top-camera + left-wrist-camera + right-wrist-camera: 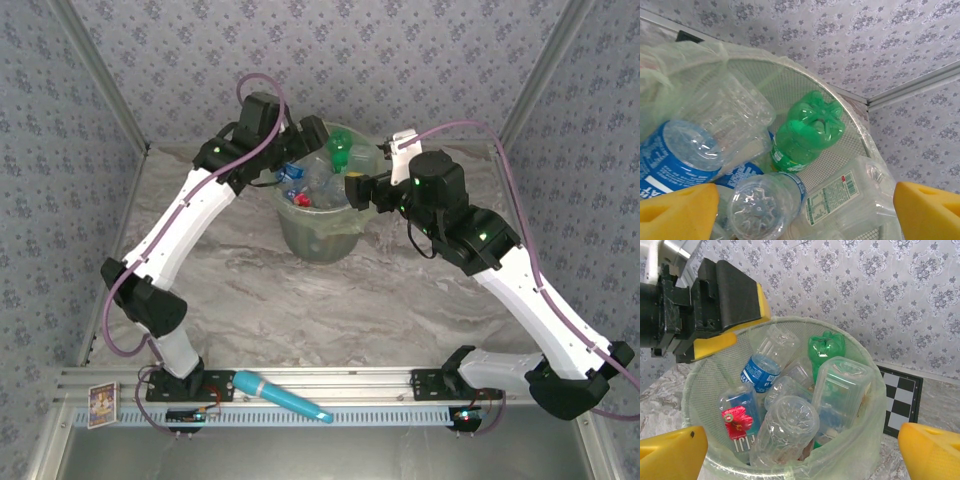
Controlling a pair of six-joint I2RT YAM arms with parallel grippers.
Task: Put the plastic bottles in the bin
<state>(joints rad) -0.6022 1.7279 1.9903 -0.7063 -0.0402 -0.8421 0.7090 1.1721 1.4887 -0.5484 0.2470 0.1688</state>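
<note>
Bright even light, soft shadows under arms, wrist views sharp, perhaps slightly soft at edges

One bin (702,390) holds one green bottle (826,347), one red-labelled bottle (737,420) and at least four clear bottles (785,432).

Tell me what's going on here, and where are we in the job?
The left gripper and the right gripper hang over the bin, both open and holding nothing. The bin is packed with plastic bottles, among them a green bottle, a blue-labelled clear bottle and a red-labelled bottle. A teal stick lies on the rail at the near edge.
</note>
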